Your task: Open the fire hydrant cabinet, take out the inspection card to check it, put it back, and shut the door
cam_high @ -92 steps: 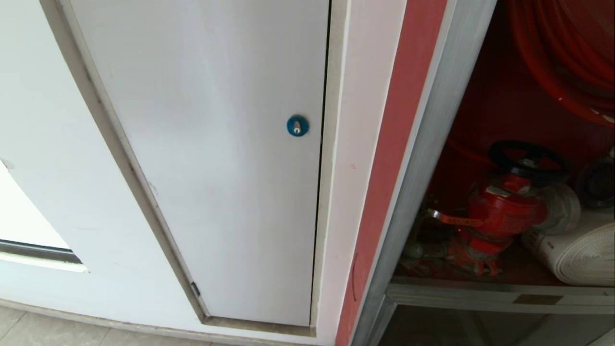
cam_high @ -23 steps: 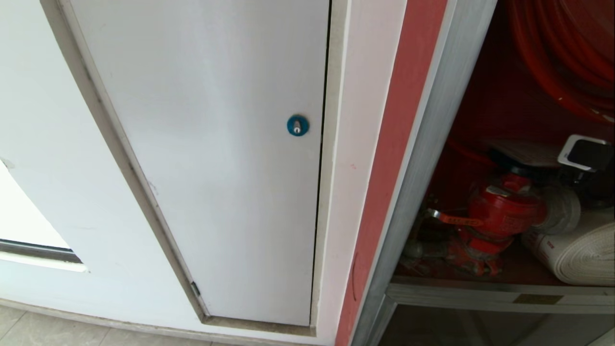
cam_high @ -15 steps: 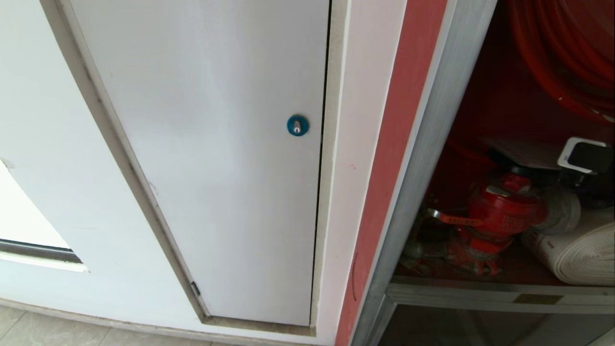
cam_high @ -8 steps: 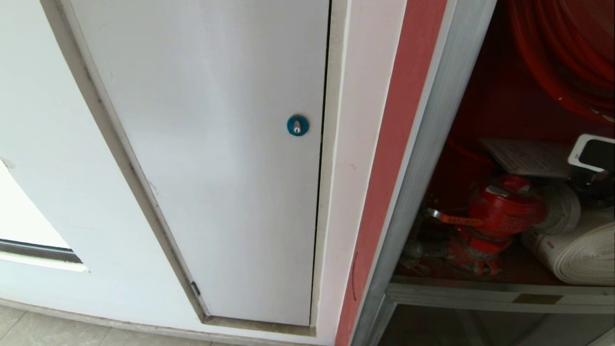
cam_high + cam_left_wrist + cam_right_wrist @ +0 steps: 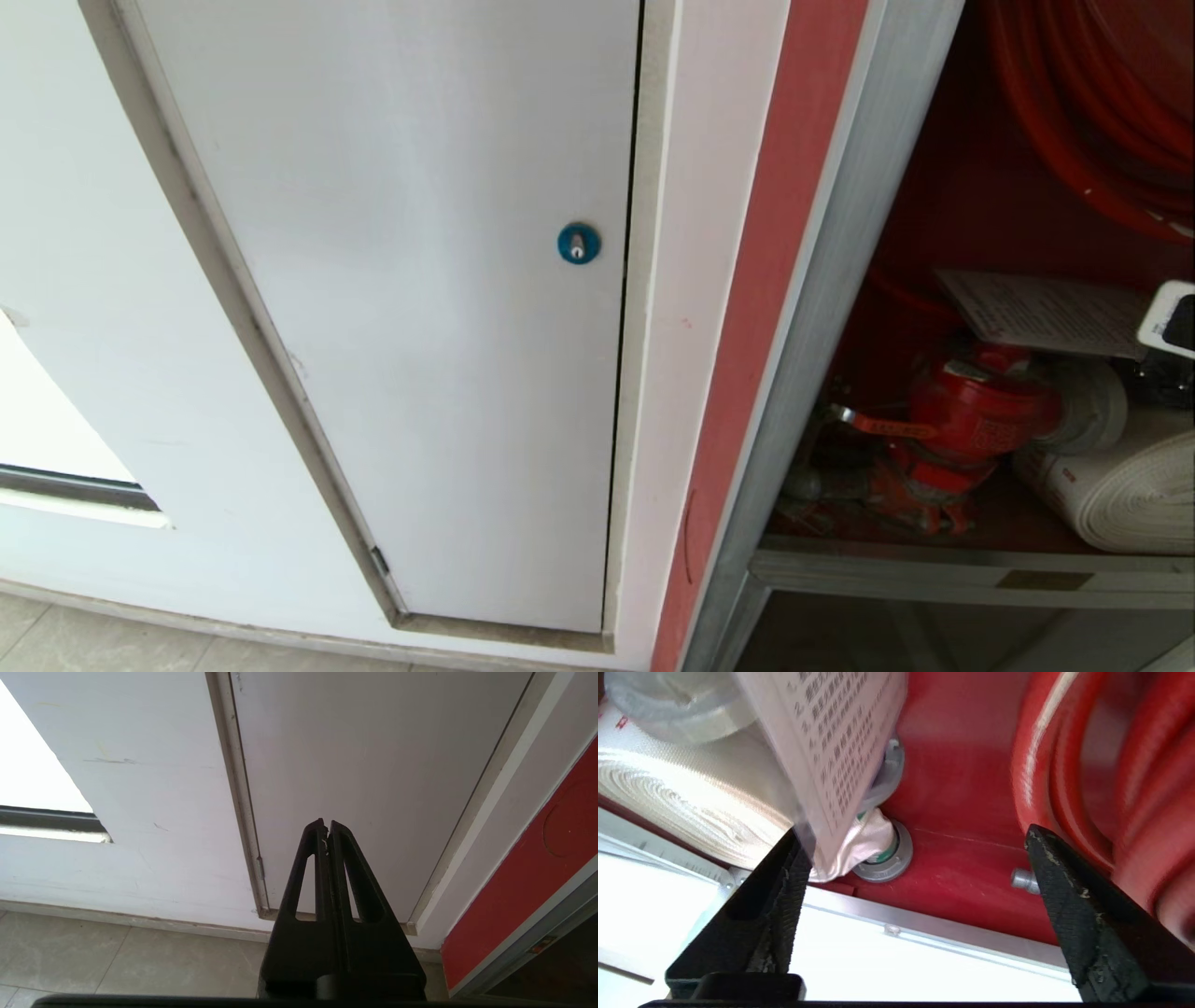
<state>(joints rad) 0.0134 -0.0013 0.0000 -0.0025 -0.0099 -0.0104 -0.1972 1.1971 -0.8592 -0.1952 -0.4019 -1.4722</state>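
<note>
The fire hydrant cabinet (image 5: 822, 280) stands open at the right of the head view, red inside. The inspection card (image 5: 1046, 313), white with printed lines, lies across the top of the red hydrant valve (image 5: 980, 406). In the right wrist view the card (image 5: 831, 742) hangs in its clear sleeve, its lower corner against one fingertip (image 5: 796, 858). My right gripper (image 5: 914, 833) is open wide inside the cabinet, with nothing between its fingers. Only a part of the right arm (image 5: 1174, 322) shows at the head view's right edge. My left gripper (image 5: 325, 823) is shut, parked low before the wall. The white door is in view.
A white rolled hose (image 5: 1130, 495) lies right of the valve, and red hose coils (image 5: 1092, 103) hang above. A plain white panel door with a blue lock (image 5: 578, 244) fills the wall on the left. The cabinet's silver sill (image 5: 934, 569) runs below the valve.
My right gripper has opened and let go of the card, then drawn back toward the right edge. The card stays lying on the valve, which was bare six seconds ago.
</note>
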